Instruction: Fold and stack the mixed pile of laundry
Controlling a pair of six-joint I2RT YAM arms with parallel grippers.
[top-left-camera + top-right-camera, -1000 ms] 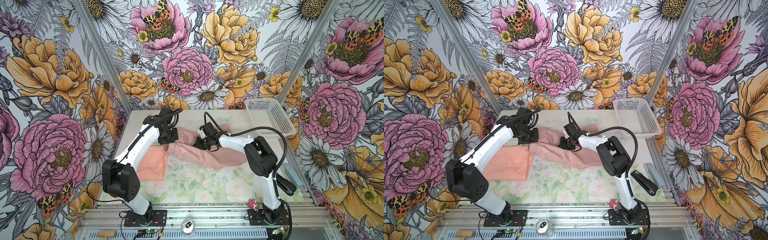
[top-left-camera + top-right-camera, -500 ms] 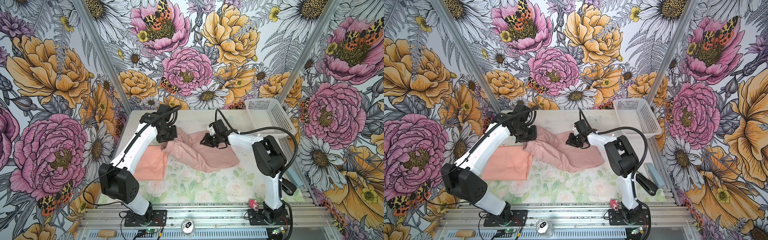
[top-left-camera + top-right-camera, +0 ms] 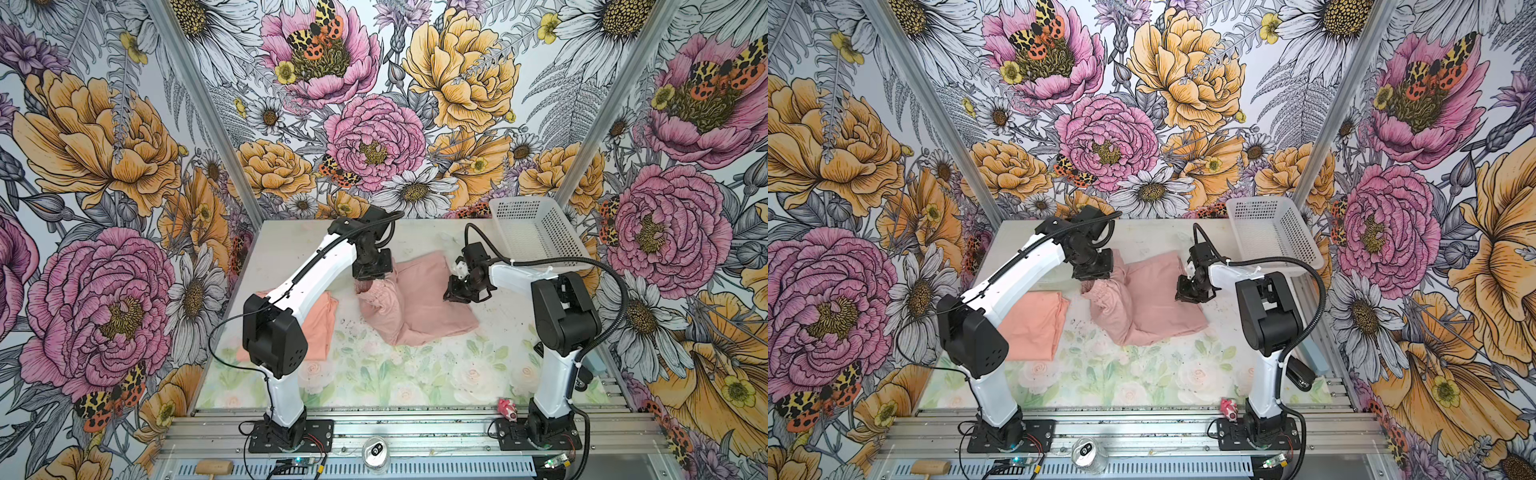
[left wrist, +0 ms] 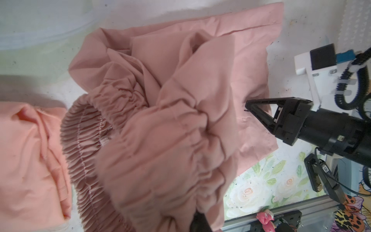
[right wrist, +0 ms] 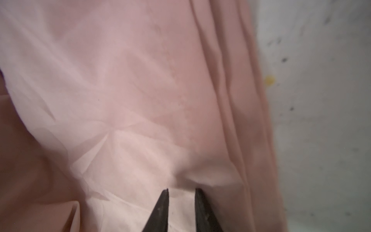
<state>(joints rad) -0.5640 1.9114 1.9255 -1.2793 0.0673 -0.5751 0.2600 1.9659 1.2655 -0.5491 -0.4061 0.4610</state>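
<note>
The dusty-pink garment (image 3: 419, 307) (image 3: 1150, 307) lies crumpled mid-table, its gathered waistband (image 4: 84, 140) raised on the left side. My left gripper (image 3: 365, 287) (image 3: 1090, 286) is shut on that waistband; in the left wrist view cloth hides its fingers. My right gripper (image 3: 451, 296) (image 3: 1183, 297) (image 4: 247, 105) sits at the garment's right edge. In the right wrist view the gripper (image 5: 181, 192) is narrowly open, with flat pink cloth (image 5: 140, 90) below and nothing pinched. The peach-orange T-shirt (image 3: 320, 328) (image 3: 1034, 328) (image 4: 26, 160) lies folded at the left, partly under the left arm.
A white perforated basket (image 3: 540, 241) (image 3: 1271, 237) stands at the back right corner. A small pink toy (image 3: 508, 409) and a can (image 3: 376, 453) sit by the front rail. A black stapler (image 3: 1302, 374) lies near the right arm's base.
The pink garment has drawn in from a long strip to a compact heap. The left gripper carried the waistband right and up. The right gripper moved right to the garment's edge.
</note>
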